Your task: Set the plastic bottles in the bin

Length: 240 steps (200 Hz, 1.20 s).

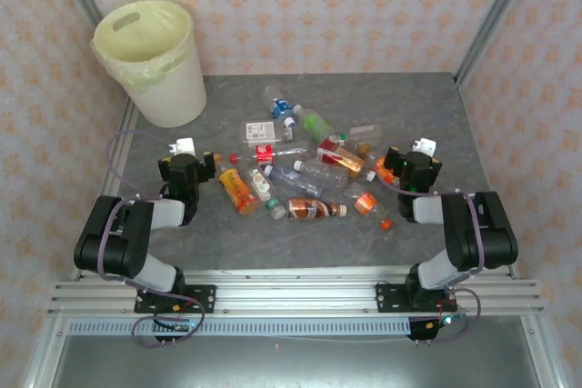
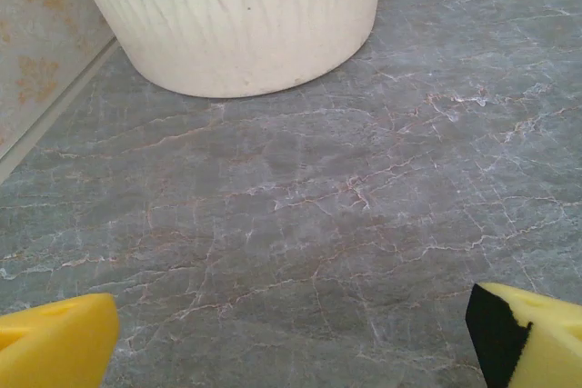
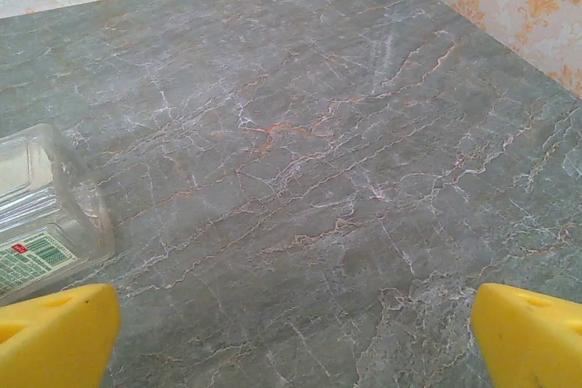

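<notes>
The bin (image 1: 145, 61), cream-white with a pale yellow liner, stands at the table's far left corner; its ribbed base (image 2: 236, 15) fills the top of the left wrist view. Several plastic bottles (image 1: 300, 170) lie scattered in the middle of the table, among them an orange-labelled one (image 1: 238, 190) and a brown one (image 1: 314, 210). My left gripper (image 1: 188, 159) (image 2: 291, 343) is open over bare table, left of the pile and short of the bin. My right gripper (image 1: 414, 163) (image 3: 291, 338) is open too, right of the pile, with a clear bottle (image 3: 41, 206) just off its left fingertip (image 3: 55, 338).
The grey marble table (image 1: 364, 97) is walled by patterned panels on the left, back and right. Metal corner posts (image 1: 491, 15) rise at the back. Bare surface lies between the bin and the pile and along the right side.
</notes>
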Tool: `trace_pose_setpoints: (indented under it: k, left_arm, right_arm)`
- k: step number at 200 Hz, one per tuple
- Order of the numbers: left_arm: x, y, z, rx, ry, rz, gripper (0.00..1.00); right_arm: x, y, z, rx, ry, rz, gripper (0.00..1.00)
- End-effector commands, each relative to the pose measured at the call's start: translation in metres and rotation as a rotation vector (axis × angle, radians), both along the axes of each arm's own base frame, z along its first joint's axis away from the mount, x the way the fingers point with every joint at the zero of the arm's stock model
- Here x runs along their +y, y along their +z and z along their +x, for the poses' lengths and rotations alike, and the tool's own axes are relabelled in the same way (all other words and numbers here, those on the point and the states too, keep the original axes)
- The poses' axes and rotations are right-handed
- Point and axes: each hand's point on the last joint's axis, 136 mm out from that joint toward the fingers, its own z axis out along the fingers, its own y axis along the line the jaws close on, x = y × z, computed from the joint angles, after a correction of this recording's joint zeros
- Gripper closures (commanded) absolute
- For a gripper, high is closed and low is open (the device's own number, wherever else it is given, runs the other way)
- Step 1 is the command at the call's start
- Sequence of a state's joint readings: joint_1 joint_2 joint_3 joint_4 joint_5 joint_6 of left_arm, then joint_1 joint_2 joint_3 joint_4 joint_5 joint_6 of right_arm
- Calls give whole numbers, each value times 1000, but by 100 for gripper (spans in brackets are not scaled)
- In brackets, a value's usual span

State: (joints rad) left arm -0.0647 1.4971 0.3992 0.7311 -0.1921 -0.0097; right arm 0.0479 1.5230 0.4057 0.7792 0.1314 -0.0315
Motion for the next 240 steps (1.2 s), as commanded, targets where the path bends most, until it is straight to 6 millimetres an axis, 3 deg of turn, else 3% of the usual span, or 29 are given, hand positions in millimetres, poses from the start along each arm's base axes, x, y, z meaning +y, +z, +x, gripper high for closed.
trace_pose_setpoints:
  k: [1,152,180,202,240]
  left_arm:
    - [5,14,6,-56,29,-2,0]
    - [2,17,8,-43,13,-1,0]
    - [1,41,12,49,1,16,0]
    - [3,68,1,-43,51,4,0]
    - [4,101,-17,-7,144,-106,0]
  right_arm:
    - [-1,6,2,-25,-12,-5,1]
    - [2,7,4,-19,17,0,1]
    - [-1,25,3,-5,-3,-3,1]
    - [-2,44,0,-10,-9,1,1]
    - [-9,81,-16,-22,-111,120,1]
